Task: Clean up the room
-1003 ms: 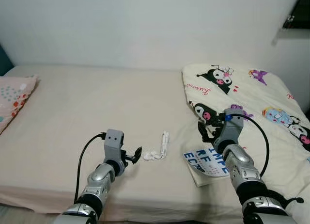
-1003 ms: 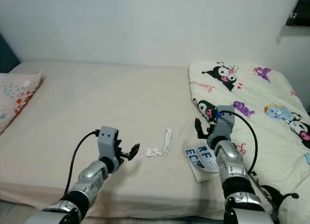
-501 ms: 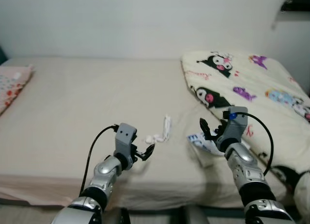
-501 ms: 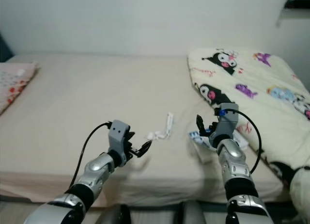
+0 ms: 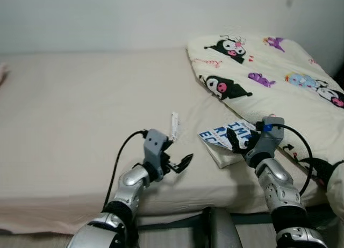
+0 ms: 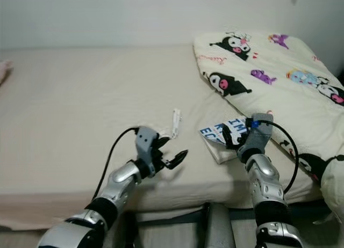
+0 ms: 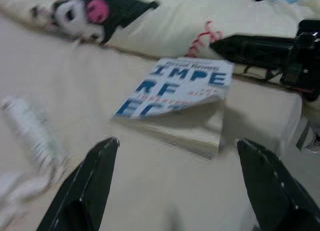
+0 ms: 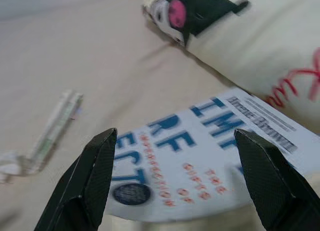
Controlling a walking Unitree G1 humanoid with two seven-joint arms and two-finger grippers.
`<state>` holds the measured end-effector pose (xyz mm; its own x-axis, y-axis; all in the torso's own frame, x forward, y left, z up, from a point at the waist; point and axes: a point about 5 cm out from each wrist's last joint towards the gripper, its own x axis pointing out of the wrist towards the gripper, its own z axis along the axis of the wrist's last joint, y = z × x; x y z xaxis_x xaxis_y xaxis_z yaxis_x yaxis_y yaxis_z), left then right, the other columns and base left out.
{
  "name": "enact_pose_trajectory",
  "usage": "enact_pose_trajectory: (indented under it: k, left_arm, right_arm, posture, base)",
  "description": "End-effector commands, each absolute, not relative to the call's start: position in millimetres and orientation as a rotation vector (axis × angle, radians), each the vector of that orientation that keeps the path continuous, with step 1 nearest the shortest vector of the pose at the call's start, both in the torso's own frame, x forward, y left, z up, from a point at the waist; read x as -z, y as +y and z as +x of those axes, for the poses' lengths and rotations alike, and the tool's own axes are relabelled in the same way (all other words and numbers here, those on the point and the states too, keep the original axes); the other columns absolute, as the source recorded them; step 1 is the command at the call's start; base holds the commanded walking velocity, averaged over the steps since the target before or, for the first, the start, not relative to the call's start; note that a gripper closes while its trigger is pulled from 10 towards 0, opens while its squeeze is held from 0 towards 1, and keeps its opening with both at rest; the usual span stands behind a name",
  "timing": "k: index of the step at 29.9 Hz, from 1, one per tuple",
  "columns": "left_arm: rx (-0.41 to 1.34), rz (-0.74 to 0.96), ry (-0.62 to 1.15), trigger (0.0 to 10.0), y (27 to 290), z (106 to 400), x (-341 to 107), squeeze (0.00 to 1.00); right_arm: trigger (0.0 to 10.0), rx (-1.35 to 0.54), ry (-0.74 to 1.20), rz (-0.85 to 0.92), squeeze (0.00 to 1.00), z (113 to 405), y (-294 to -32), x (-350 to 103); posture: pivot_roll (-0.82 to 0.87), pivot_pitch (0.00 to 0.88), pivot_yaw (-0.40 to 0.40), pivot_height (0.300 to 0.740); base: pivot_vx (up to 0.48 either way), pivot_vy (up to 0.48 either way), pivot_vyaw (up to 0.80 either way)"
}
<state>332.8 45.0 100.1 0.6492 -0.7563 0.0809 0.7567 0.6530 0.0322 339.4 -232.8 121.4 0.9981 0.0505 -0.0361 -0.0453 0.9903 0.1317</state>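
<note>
— Hovering low over the near edge of the bed [image 5: 64, 130], left claw [image 5: 180, 163], fingers spread wide with nothing between them.

— Right claw [image 5: 232, 138]?

— Poised just above the book [image 5: 226, 139], fingers spread as well, gripping nothing. Seen from the right wrist, one black finger [image 8: 82, 183] on each side of the cover, big blue letters between them.

— Book lying how?

— Flat on the beige sheet, white cover up, near the front edge of the mattress, tucked against the lower fold of the cartoon-print quilt [image 5: 269, 76]. From the left wrist, cover corner lifted a little, pages showing beneath.

— Anything else close by?

— Small white packet [image 5: 173, 126], long and narrow, just beyond the left claw and to the robot's left of the book, apart from it. Some crumpled white bits beside the packet in the wrist views, blurred, hard to identify.

— Farther back?

— Quilt bunched along the robot's right side of the bed, cream with black-and-pink cartoon figures, running up to the plain pale wall [image 5: 134, 17]. Bare beige sheet across the rest of the mattress. Sliver of pink at the far left edge, too little to tell.

— Below the bed edge?

— Dark gap under the mattress front, with a grey shape between the two arms, unclear.
</note>
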Motion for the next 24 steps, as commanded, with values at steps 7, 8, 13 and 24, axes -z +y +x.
enact_pose_trajectory:
  k: [7,8,13,24]
  left_arm:
    - [0.661,0.179,-0.037,10.0,40,344,-100,0.0]
    - [0.661,0.179,-0.037,10.0,40,344,-100,0.0]
    - [0.467,0.201,-0.035,10.0,55,355,-105,0.0]
    - [0.221,0.182,-0.07,10.0,84,368,-117,0.0]
  right_arm:
    - [10.0,-0.084,0.053,0.154,0.0,323,-222,-116]
    - [10.0,-0.084,0.053,0.154,0.0,323,-222,-116]
    - [10.0,-0.097,0.02,0.172,0.0,313,-221,-122]
    - [10.0,-0.101,-0.002,0.191,0.0,304,-217,-134]
  posture:
    - [-0.15,0.243,0.023,0.505]
    - [-0.15,0.243,0.023,0.505]
    - [-0.16,0.264,0.031,0.496]
    - [-0.17,0.302,0.041,0.496]
  base:
    - [0.0,0.0,0.0]
    - [0.0,0.0,0.0]
    - [0.0,0.0,0.0]
    - [0.0,0.0,0.0]
